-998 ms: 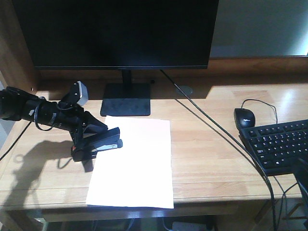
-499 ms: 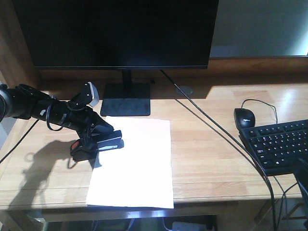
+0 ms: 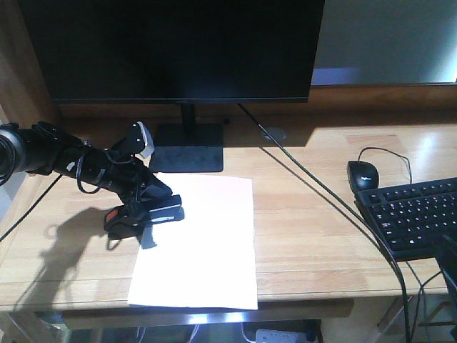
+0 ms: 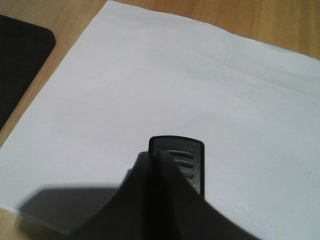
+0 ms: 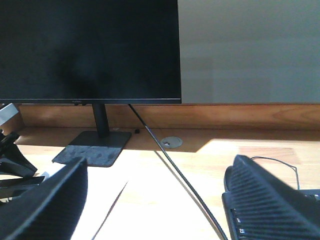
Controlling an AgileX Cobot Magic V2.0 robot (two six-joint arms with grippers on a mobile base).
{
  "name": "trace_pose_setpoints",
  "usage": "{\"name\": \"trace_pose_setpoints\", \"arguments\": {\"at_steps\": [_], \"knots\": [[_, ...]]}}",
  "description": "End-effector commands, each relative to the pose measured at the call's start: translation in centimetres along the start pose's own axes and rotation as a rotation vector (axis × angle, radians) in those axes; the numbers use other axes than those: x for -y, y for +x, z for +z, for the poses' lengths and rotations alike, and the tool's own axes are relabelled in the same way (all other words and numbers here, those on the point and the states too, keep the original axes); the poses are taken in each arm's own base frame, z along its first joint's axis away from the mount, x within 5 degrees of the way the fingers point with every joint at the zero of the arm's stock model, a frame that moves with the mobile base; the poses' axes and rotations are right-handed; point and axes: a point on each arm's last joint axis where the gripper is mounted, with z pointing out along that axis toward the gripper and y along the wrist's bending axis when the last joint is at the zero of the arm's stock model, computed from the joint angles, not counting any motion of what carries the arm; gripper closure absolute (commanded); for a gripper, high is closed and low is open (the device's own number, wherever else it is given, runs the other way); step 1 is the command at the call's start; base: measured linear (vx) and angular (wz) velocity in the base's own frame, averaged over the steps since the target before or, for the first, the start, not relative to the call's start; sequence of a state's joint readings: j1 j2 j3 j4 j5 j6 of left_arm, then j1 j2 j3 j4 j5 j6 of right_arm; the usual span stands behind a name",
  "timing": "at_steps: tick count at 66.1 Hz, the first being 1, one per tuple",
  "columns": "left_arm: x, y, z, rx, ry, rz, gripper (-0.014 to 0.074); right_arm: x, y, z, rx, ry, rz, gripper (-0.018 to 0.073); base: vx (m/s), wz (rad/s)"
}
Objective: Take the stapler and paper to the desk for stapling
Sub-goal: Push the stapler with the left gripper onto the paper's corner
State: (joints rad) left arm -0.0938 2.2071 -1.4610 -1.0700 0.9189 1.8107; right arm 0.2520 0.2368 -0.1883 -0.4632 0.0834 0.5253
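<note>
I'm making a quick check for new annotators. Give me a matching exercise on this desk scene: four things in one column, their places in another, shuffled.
Things:
1. stapler
2. paper
3. mouse
4. keyboard

Places:
A. lying flat in front of the monitor stand
B. at the desk's far right edge, partly out of frame
C. under the left pincer, at the paper's left edge
D. just behind the keyboard's left corner

Pairs: 1-C, 2-A, 3-D, 4-B
</note>
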Motion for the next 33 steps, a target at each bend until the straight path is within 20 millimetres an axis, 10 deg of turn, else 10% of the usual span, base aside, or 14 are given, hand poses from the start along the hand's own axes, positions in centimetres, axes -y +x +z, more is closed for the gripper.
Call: {"name": "trace_pose_setpoints", "arguments": {"at_steps": [1, 33], "knots": [[1.01, -0.12, 0.06, -0.077, 0.06, 0.048, 0.0603, -0.32, -1.35, -0.06, 0.076, -0.03, -0.003, -0.0001, 0.0, 0.0], [1.41, -0.15, 0.03, -0.073, 0.104, 0.032, 0.0603, -0.32, -1.35, -0.06, 0.076, -0.03, -0.003, -0.0001, 0.0, 0.0]]}}
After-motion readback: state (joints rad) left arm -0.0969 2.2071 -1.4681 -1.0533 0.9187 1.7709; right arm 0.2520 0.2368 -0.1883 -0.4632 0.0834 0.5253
